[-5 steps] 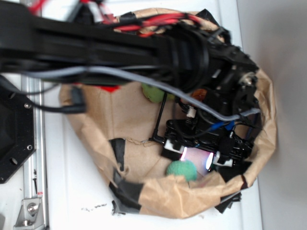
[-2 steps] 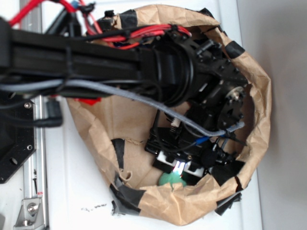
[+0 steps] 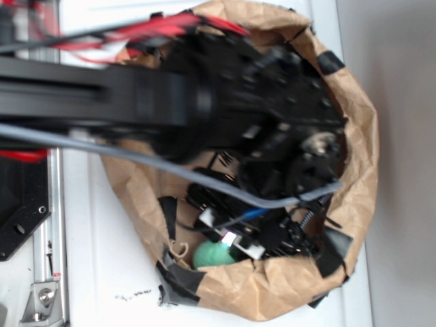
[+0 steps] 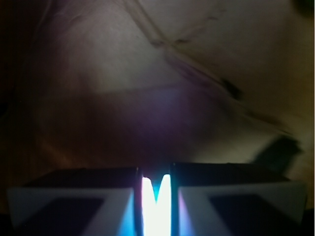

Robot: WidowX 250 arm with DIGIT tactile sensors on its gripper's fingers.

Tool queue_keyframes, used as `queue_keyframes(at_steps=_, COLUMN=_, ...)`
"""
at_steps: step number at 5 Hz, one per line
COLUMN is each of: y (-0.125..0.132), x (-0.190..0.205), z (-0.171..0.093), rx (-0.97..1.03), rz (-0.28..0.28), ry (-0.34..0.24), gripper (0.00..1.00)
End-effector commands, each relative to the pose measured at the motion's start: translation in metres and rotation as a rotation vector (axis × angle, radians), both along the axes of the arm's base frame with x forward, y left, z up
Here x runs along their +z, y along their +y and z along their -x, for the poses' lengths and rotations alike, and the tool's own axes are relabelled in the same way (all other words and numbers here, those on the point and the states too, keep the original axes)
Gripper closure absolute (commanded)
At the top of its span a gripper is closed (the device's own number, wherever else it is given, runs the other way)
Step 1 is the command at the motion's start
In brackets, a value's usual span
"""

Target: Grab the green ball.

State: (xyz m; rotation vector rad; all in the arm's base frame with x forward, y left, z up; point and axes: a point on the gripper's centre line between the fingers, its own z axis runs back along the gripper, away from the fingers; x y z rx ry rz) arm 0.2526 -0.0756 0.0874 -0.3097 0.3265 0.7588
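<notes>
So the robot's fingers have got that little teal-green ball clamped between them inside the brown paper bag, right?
Not quite. The wrist view shows the fingers nearly closed with only a glowing slit between them and no ball there. In the exterior view the small teal-green ball lies free beside them, inside the crumpled brown paper bag.

The blurred arm (image 3: pixel 170 102) hides most of the paper bag's (image 3: pixel 354 136) inside. The gripper (image 3: pixel 240 244) covers the green ball's (image 3: pixel 211 255) right side; their contact is unclear
</notes>
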Motion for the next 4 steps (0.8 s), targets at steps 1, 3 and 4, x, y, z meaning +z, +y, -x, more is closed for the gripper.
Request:
queue_keyframes(at_steps=1, y=0.067, x=0.088, z=0.008, rx=-0.279, rz=-0.244, ry=-0.377, gripper=1.00)
queue_keyframes(at_steps=3, y=0.089, x=0.130, z=-0.008, rx=-0.526, rz=-0.432, ry=-0.574, gripper=1.00)
queue_keyframes(at_steps=4, y=0.088, x=0.119, z=-0.014, rx=-0.540, rz=-0.415, ry=-0.554, gripper=1.00)
